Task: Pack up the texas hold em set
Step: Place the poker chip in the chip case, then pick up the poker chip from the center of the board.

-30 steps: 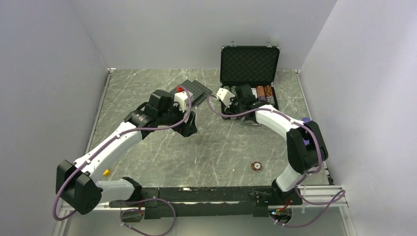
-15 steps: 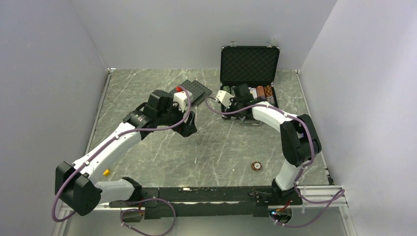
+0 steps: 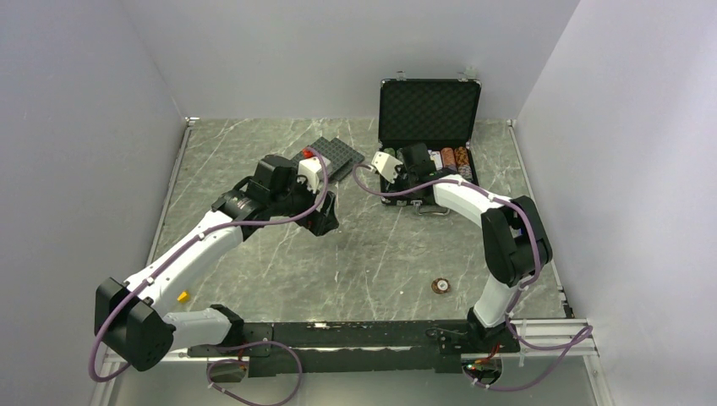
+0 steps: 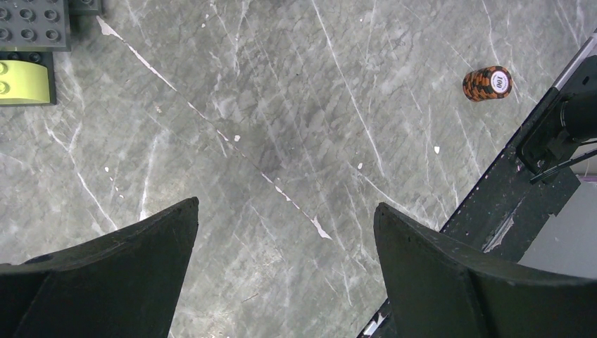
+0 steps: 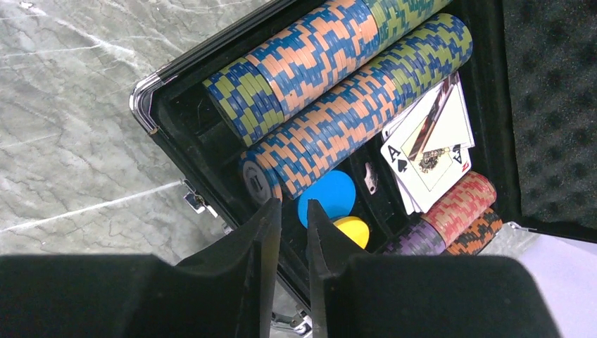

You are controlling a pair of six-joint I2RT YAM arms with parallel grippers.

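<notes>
The black silver-edged briefcase (image 3: 429, 108) stands open at the back right, its foam lid upright. In its tray lie long rows of blue, green and orange chips (image 5: 352, 120), playing cards (image 5: 429, 151), a blue disc (image 5: 327, 196), a yellow disc (image 5: 352, 229) and purple, red and orange chip stacks (image 5: 457, 211). My right gripper (image 5: 293, 203) hovers over the tray's front left part, above the blue disc, jaws a narrow gap apart with nothing between them. One orange chip stack (image 3: 440, 286) (image 4: 487, 83) sits alone on the table. My left gripper (image 4: 286, 205) hangs wide open over bare marble mid-table.
Dark grey studded plates (image 3: 336, 156) (image 4: 32, 24) lie left of the case, with a yellow brick (image 4: 24, 81) and a red brick (image 3: 309, 153) on them. A small yellow piece (image 3: 182, 297) lies near the left arm's base. The black mounting rail (image 4: 535, 141) runs along the near edge.
My right gripper has moved a little further back over the case's tray, and its jaws have parted from shut to a narrow gap. The left arm has not moved.
</notes>
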